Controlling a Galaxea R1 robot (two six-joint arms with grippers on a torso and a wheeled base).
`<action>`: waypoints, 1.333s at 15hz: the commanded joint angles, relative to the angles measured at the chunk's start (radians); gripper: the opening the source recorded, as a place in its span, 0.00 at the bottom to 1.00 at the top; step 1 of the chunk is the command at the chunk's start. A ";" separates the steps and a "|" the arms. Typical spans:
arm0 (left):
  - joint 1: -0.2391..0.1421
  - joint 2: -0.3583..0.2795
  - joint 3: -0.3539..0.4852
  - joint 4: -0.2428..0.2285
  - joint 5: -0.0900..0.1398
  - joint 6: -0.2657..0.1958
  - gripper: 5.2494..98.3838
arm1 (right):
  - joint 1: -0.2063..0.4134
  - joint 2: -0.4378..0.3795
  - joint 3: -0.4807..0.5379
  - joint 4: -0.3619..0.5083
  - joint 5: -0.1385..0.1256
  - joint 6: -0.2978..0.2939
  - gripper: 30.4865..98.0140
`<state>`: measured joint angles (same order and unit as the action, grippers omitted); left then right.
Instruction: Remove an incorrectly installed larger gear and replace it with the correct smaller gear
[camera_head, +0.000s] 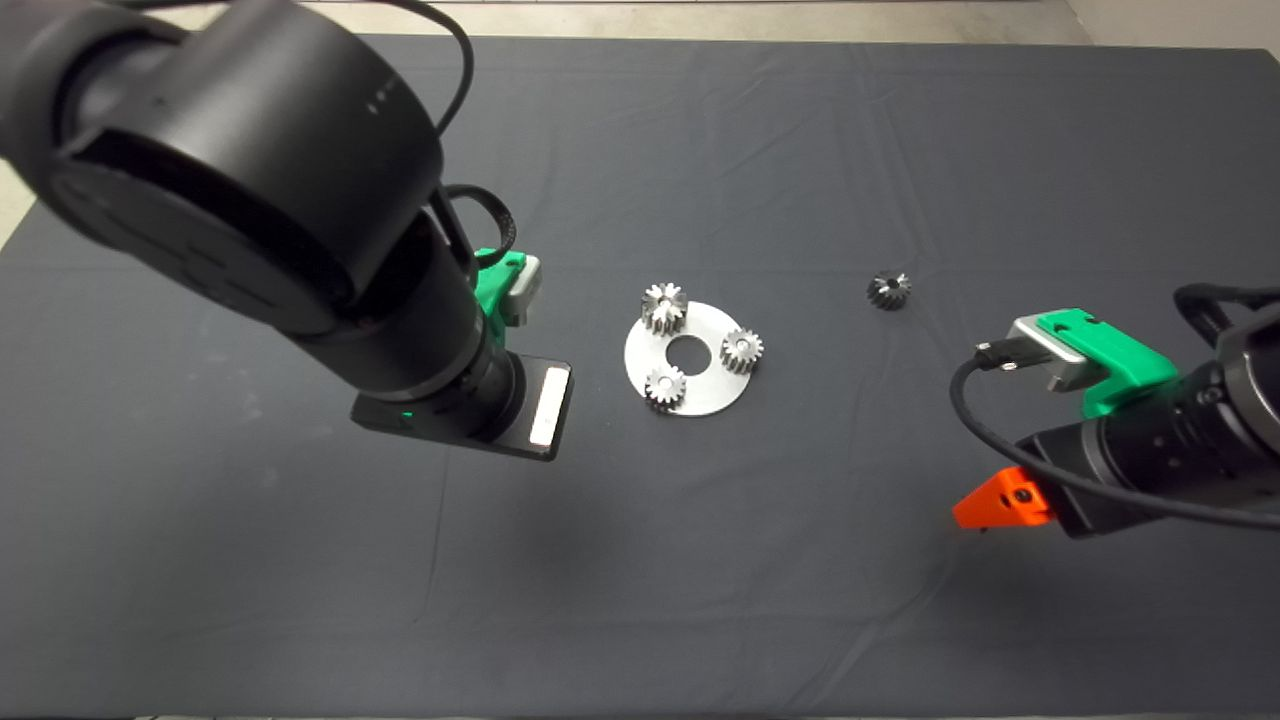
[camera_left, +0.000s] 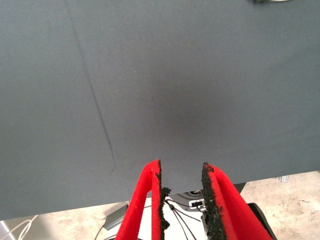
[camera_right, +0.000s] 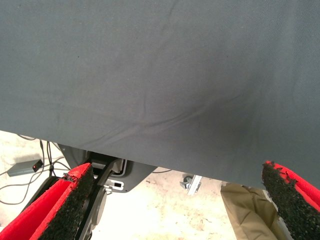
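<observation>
The left arm (camera_head: 260, 200) reaches in from nine o'clock and hangs over the dark mat (camera_head: 640, 560), its bulk hiding the left hand in the head view. In the left wrist view the left hand (camera_left: 181, 200) has its red fingers (camera_left: 147, 200) a narrow gap apart, nothing between them, bare mat beyond them.

Just past the arm, near the middle of the counter, lies a round silver plate (camera_head: 690, 395) with a hole at its centre. Three gears stand on it. The larger gear (camera_head: 664, 307) sits at the plate's eleven o'clock edge — taller and wider than its neighbours. One small silver gear (camera_head: 742, 350) sits at three o'clock, another small gear (camera_head: 665, 386) at seven o'clock.

At two o'clock from the plate, well apart from it, the smaller gear (camera_head: 888, 290) lies alone on the mat, darker grey.

The right hand (camera_head: 1000, 500) waits at four o'clock — one red fingertip shows in the head view. In the right wrist view the right hand (camera_right: 177, 200) stands wide apart and empty, over the mat's edge with floor and cables beyond.
</observation>
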<state>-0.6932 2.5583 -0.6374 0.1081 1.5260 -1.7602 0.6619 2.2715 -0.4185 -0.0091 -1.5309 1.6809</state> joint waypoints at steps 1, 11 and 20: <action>-0.020 0.015 -0.021 -0.010 0.040 0.002 0.16 | -0.004 -0.001 0.007 0.011 -0.103 0.008 0.87; 0.000 0.258 -0.283 0.021 0.041 0.060 0.25 | -0.004 -0.140 -0.003 0.015 -0.104 -0.065 0.87; 0.124 0.359 -0.579 0.134 0.046 0.214 0.41 | 0.004 -0.436 -0.049 0.055 -0.109 -0.378 0.87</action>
<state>-0.6330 2.9085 -1.1850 0.1631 1.5202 -1.5763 0.6436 1.8532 -0.4555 -0.0009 -1.5400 1.3470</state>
